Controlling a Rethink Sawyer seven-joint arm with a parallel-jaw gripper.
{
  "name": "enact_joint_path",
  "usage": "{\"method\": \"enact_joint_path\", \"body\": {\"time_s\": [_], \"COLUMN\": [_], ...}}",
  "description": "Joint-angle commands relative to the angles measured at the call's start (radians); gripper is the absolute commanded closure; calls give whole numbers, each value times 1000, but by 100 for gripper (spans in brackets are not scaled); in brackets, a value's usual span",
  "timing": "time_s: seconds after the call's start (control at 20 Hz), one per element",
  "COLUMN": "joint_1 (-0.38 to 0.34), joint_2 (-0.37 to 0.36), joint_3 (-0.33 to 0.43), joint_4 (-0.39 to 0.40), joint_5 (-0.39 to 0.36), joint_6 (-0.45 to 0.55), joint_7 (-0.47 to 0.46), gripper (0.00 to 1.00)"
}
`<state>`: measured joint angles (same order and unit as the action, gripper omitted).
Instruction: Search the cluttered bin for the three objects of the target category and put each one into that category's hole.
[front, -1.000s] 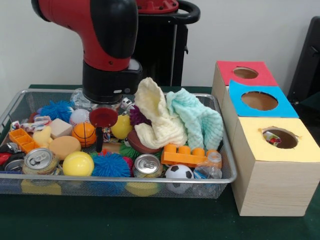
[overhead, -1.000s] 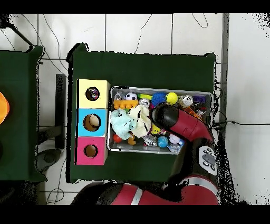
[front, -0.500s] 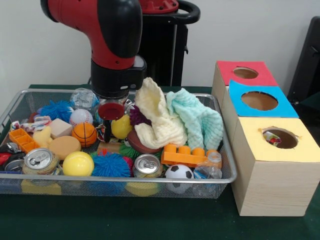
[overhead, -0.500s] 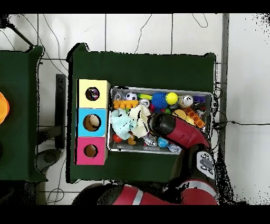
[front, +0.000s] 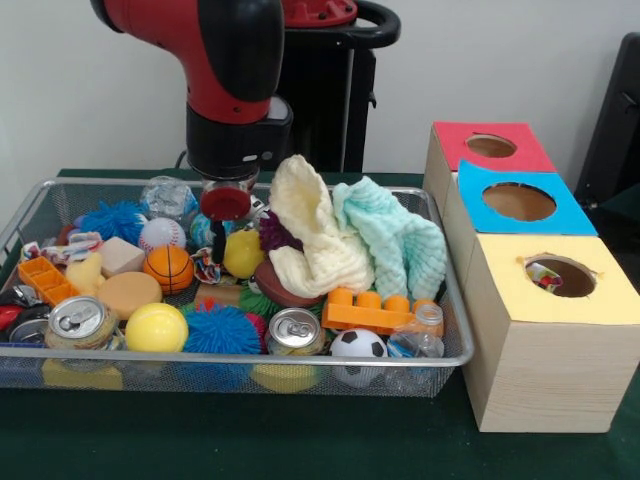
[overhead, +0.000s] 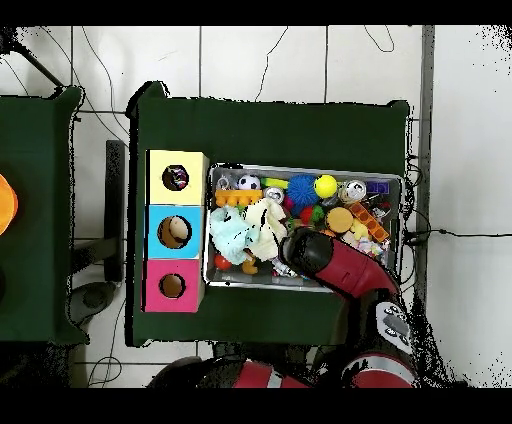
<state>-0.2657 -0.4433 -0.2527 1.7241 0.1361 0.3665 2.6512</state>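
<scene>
My gripper (front: 219, 232) hangs over the back middle of the wire mesh bin (front: 300, 385), beside the small yellow ball (front: 243, 254) and the crumpled cream cloth (front: 310, 235); I cannot tell whether it is spread or pressed together. Which category I am after isn't shown. The wooden box with red, blue and yellow holed tops (front: 530, 310) stands just beside the bin, so I'd lift clear of the rim before swinging across.

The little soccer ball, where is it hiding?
In the front view, the soccer ball sits against the bin's near wall, right of the silver can and just below the orange block.
</scene>
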Motion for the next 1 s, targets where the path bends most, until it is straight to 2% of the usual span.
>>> {"method": "enact_joint_path", "body": {"time_s": [0.05,0.55,1.0], "joint_1": [-46,-142,-258], "joint_2": [-12,19,56], "joint_3": [129,136,139], "joint_4": [151,252,234], "joint_5": [-65,-160,-238], "joint_6": [-144,-306,-370], "joint_7": [20,31,12], "gripper": [0,0,0]}}
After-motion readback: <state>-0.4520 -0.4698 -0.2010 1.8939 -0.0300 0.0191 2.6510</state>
